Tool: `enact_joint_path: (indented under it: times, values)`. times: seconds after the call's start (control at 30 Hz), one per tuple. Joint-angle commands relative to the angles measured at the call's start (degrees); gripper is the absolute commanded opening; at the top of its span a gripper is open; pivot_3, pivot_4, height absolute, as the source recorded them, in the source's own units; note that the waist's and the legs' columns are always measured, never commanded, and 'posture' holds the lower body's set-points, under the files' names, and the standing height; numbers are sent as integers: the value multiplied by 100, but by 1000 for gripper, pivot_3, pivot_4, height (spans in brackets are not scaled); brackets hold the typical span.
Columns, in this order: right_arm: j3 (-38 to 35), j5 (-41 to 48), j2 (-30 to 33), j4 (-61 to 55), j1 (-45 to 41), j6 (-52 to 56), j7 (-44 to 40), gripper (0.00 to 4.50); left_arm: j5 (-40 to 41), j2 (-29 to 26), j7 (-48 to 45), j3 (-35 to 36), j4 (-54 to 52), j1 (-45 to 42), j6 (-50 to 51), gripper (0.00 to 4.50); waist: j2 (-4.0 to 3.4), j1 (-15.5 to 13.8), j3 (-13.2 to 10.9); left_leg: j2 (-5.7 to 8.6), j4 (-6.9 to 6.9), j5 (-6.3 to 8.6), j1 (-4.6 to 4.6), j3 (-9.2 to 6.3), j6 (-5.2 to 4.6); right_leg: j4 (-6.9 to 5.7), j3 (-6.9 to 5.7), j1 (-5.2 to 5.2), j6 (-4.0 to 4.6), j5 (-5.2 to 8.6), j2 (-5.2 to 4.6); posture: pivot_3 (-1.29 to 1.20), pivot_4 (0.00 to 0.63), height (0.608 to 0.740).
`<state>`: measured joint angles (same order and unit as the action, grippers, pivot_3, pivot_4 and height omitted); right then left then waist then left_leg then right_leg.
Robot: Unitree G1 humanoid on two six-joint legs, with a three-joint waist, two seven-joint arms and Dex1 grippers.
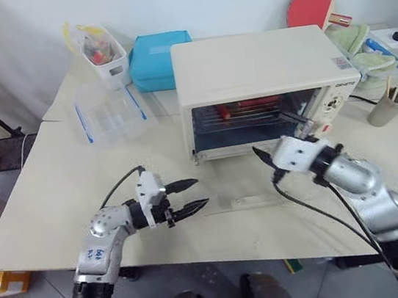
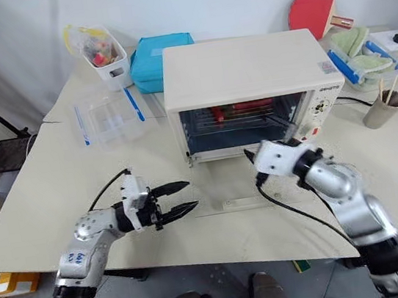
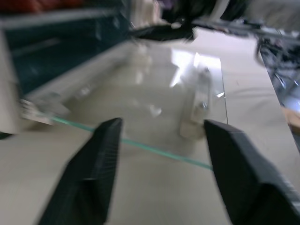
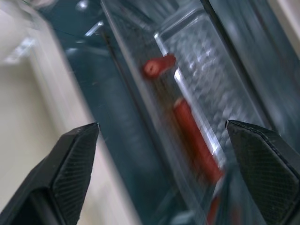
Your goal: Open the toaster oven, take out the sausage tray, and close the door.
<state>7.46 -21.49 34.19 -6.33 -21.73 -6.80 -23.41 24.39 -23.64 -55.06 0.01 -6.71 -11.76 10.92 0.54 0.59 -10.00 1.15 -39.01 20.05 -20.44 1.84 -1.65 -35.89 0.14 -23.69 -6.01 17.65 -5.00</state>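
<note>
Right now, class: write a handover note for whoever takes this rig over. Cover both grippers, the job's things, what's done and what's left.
Left gripper: open, holding nothing, by the left end of the door.
Right gripper: open, holding nothing, at the oven mouth, aimed at the tray.
Door: open, lying flat on the table.
Tray: inside on the rack, sausages on it.
Done: door opened.
Left: grip the tray, take it out, close the door.

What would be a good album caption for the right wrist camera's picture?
Two open black fingers frame the open toaster oven's inside, where red sausages lie on a silver tray.
</note>
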Motion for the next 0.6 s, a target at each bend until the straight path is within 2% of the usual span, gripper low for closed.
enact_joint_path:
  times: [0.03,0.23,0.27,0.37,0.6]
  values:
    - [349,-699,-200,697,-598,-163,552,4500,270,-131,197,370,-582,223,48,4281,0,20,0,0,0,-1,0,1,1,0,0,0,0,0,0,0,150,740]
    - [684,-1349,-424,1697,-1181,-41,1131,4500,274,-76,896,620,-1283,539,168,4281,0,57,0,4,-2,-1,-8,1,-3,-3,-2,3,-2,-1,-2,0,150,740]
    - [697,-1390,-446,1782,-1226,-35,1214,4311,190,-89,1010,615,-1381,610,169,4313,0,88,0,3,-2,0,-9,2,-4,-5,-2,2,-3,-2,-2,0,150,740]
    - [734,-1452,-487,1944,-1322,-112,1412,3588,85,-64,1347,586,-1650,831,238,4330,0,108,0,3,1,1,-10,0,-5,-6,-6,2,-3,-2,-1,0,150,740]
    - [799,-1608,-516,2083,-1395,-204,1695,1097,43,92,1646,213,-1820,805,340,4330,0,114,0,3,0,0,-10,4,-4,-1,-4,1,-3,-2,-1,0,150,740]
